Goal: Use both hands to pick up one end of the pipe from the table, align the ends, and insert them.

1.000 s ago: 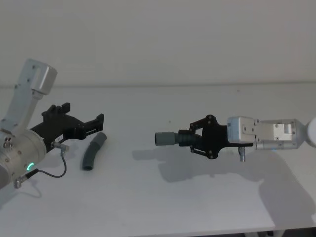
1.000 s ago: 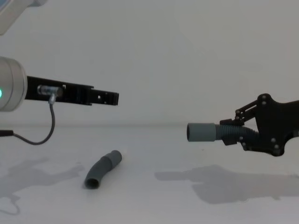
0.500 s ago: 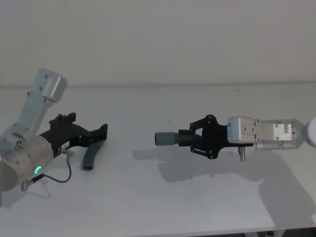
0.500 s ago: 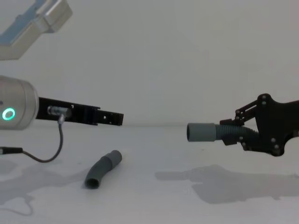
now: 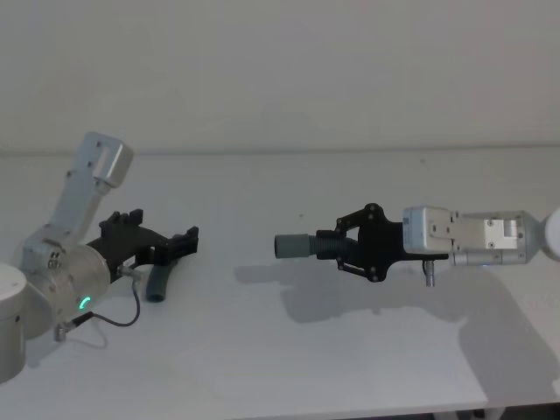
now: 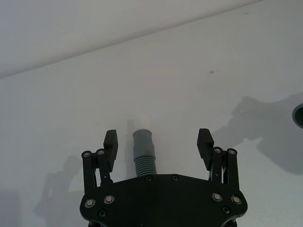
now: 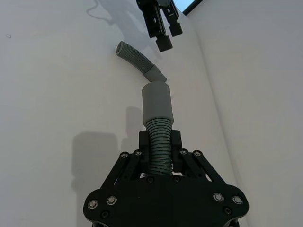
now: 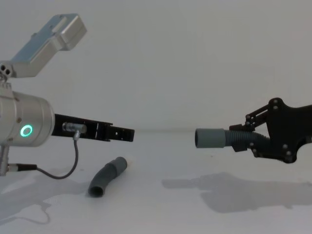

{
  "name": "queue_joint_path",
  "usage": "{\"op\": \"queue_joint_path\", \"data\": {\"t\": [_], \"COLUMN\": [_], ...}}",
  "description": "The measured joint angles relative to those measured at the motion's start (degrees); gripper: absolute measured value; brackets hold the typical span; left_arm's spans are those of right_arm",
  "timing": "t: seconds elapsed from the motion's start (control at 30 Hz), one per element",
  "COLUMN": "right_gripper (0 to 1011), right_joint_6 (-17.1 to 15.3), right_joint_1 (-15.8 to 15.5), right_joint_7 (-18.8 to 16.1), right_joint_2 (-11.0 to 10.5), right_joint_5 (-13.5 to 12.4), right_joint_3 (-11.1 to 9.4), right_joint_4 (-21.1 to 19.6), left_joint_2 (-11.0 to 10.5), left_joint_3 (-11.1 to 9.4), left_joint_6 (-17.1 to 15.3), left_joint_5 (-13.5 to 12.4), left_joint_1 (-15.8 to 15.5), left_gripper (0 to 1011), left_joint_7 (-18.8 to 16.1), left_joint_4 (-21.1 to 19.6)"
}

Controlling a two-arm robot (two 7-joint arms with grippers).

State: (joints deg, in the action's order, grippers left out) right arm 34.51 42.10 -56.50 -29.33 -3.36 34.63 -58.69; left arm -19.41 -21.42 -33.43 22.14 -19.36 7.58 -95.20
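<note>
We see left gripper (image 6: 157,141) above counter (image 5: 262,350), jaws wide; grey-tipped hose piece (image 6: 143,150) lies below, lined up between jaws, untouched. Right gripper (image 5: 339,248) jaws clamp second hose piece (image 5: 302,246) midair, well apart.

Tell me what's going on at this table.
The right gripper holds one pipe piece in the air, its cuff pointing toward the robot's left. The other piece lies on the table. The left gripper hangs just above it with its fingers open, nothing gripped yet. The two pieces are well apart, so nothing is aligned or joined.
</note>
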Motion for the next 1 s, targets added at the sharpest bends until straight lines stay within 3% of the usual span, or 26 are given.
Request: {"op": "queue_joint_path", "data": {"t": [0.57,1.0], "right_gripper": [233,233], "right_joint_6": [0.00,0.00], "right_joint_1": [0.00,0.00], "right_joint_7": [0.00,0.00], "right_joint_2": [0.00,0.00], "right_joint_5": [0.00,0.00], "right_joint_3": [0.00,0.00], "right_joint_4": [0.00,0.00], "left_joint_2": [1.35,0.28], "left_joint_3": [-0.71,-2.18], "left_joint_6": [-7.14,-11.09], "left_joint_5": [0.67,0.09], "left_joint_1": [-3.75,-6.20], "left_gripper": [1001,1001], "left_joint_7": [1.74,4.15], "left_joint_4": [2.28,3.74]}}
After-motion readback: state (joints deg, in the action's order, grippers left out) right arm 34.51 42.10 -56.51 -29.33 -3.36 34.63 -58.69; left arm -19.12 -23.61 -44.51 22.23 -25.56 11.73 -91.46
